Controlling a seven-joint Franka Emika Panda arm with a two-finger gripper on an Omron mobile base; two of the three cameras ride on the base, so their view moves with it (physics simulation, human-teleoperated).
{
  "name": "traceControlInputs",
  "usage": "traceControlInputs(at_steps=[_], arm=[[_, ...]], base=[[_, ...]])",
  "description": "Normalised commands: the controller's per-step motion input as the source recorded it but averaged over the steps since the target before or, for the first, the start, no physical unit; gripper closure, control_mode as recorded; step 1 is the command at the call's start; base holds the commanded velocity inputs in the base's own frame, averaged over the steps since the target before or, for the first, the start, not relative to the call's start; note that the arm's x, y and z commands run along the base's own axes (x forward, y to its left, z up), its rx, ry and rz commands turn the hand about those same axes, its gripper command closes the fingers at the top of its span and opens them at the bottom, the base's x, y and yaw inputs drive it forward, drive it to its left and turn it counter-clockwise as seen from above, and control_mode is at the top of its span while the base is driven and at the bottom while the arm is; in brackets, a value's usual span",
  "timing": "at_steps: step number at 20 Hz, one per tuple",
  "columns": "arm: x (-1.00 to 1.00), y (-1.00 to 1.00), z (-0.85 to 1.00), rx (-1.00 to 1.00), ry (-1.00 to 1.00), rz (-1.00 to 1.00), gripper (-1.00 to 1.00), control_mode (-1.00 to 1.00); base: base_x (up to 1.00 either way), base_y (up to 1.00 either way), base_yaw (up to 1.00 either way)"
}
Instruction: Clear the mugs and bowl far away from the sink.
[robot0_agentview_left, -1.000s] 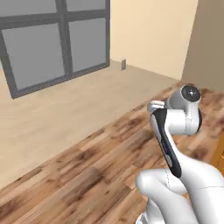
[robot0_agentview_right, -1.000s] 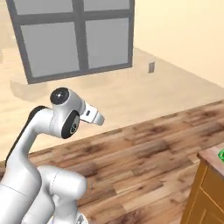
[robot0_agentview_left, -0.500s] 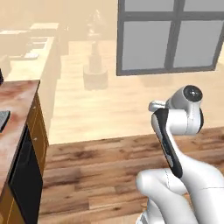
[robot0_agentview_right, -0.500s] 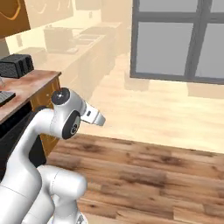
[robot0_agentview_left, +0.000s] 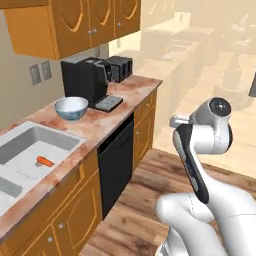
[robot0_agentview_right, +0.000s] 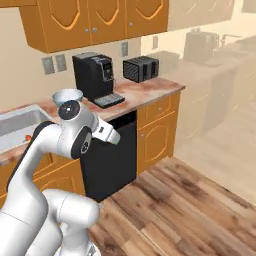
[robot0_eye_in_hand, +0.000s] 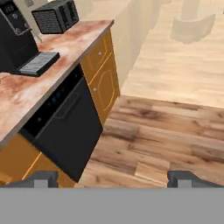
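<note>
Base has swung from window wall to kitchen counter (robot0_agentview_left: 107, 122), bowl (robot0_agentview_left: 71, 107) just beside the sink (robot0_agentview_left: 35, 150) — orange item (robot0_agentview_left: 44, 161) lying in its basin, gripper (robot0_eye_in_hand: 113, 178) spread wide, holding nothing.

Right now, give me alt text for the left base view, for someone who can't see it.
A pale blue bowl sits on a reddish counter between the grey sink and a black coffee machine. A small orange item lies in the sink; the white robot arm is folded at right.

Bowl (robot0_agentview_left: 71, 107) on counter (robot0_agentview_left: 107, 122), between sink (robot0_agentview_left: 35, 150), coffee machine (robot0_agentview_left: 85, 80).
</note>
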Motion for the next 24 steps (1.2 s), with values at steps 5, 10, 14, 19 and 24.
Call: traceControlInputs(at_steps=[5, 10, 14, 19, 24], arm=[[0.00, 0.00, 0.00, 0.00, 0.00, 0.00, -1.00, 1.00], [0.00, 0.00, 0.00, 0.00, 0.00, 0.00, -1.00, 1.00], [0.00, 0.00, 0.00, 0.00, 0.00, 0.00, -1.00, 1.00], [0.00, 0.00, 0.00, 0.00, 0.00, 0.00, -1.00, 1.00], [0.00, 0.00, 0.00, 0.00, 0.00, 0.00, -1.00, 1.00]], base=[[0.11, -0.09, 0.86], [0.11, -0.52, 0.68], [0.21, -0.82, 0.50], [0.38, -0.82, 0.36], [0.52, -0.48, 0.32]])
